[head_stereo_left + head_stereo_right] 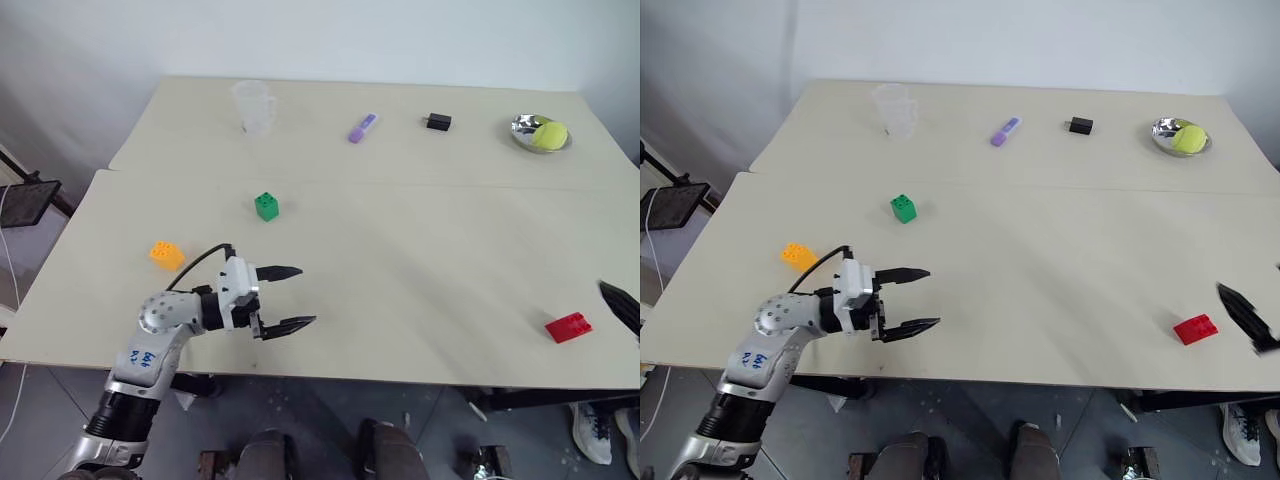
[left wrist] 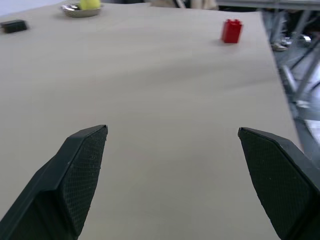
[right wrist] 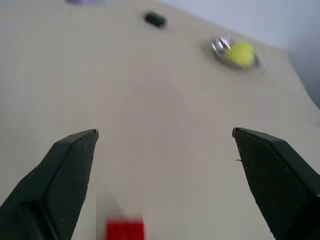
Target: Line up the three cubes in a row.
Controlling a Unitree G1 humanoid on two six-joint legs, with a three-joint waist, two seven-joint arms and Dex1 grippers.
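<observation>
Left gripper (image 1: 292, 298) is seen lower left over the worktop (image 1: 420, 250), fingers spread wide, nothing between them. Right gripper (image 3: 165, 150) is also spread wide and empty; its black finger (image 1: 622, 305) shows at the right edge, just beside the red cube (image 1: 568, 327). Orange-yellow cube (image 1: 167, 254) sits left, near the left arm; green cube (image 1: 267, 206) is found above it, centre-left. All three lie well apart.

Left arm (image 1: 160, 330): silver-grey casing, black joints, black cable looped over wrist, blue handwritten marking, black textured fingers (image 2: 80, 175).
</observation>
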